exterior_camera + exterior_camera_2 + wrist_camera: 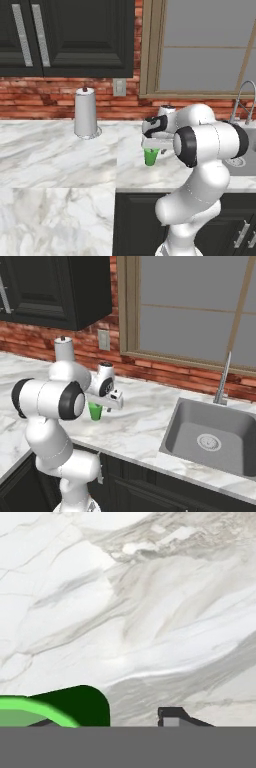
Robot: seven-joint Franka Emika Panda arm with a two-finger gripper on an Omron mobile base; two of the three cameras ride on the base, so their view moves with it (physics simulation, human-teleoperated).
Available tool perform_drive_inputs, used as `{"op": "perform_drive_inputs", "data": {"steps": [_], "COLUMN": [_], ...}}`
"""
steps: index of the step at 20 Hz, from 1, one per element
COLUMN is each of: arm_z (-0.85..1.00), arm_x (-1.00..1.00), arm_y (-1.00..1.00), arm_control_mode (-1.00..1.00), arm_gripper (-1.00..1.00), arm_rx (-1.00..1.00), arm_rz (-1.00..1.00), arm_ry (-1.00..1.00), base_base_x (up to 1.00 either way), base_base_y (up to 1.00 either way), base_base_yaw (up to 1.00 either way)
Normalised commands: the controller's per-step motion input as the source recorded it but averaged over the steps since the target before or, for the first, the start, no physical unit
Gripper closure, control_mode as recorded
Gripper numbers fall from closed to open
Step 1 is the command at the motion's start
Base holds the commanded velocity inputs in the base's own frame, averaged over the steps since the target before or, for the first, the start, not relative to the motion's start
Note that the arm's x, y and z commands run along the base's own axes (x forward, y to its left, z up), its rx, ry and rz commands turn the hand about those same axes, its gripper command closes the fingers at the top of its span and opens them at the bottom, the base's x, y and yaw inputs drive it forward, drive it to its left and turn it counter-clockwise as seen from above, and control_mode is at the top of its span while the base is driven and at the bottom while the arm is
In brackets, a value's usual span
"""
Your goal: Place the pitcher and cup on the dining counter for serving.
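Observation:
The small bright green cup (150, 157) (95, 411) stands upright on the marble kitchen counter (60, 150) under the window. My gripper (150, 146) (98, 402) points down right over it, at the height of its rim. In the hand view the cup's rim and dark side (60, 708) lie at the bottom left. One dark fingertip (170, 717) stands to the right of the cup with bare counter between them, and the other fingertip is hidden by the cup. The jaws are apart and grip nothing. The pitcher and the dining counter are out of view.
A white paper-towel roll (85, 113) (64, 350) stands by the brick wall to the left. The sink (212, 438) with its tap (223, 381) lies to the right of the cup. Dark wall cabinets (65, 35) hang above the counter.

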Motion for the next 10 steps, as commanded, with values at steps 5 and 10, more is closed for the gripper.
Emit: {"op": "perform_drive_inputs", "data": {"steps": [5, 10], "arm_z": [-0.14, 0.00], "arm_x": [0.01, 0.00], "arm_y": [0.00, 0.00], "arm_control_mode": [-1.00, -1.00], "arm_gripper": [1.00, 1.00], "arm_rx": [0.07, 0.00], "arm_rz": [0.00, 0.00], "arm_ry": [0.00, 0.00], "base_base_x": [0.00, 0.00], "base_base_y": [0.00, 0.00], "base_base_yaw": [0.00, 0.00]}}
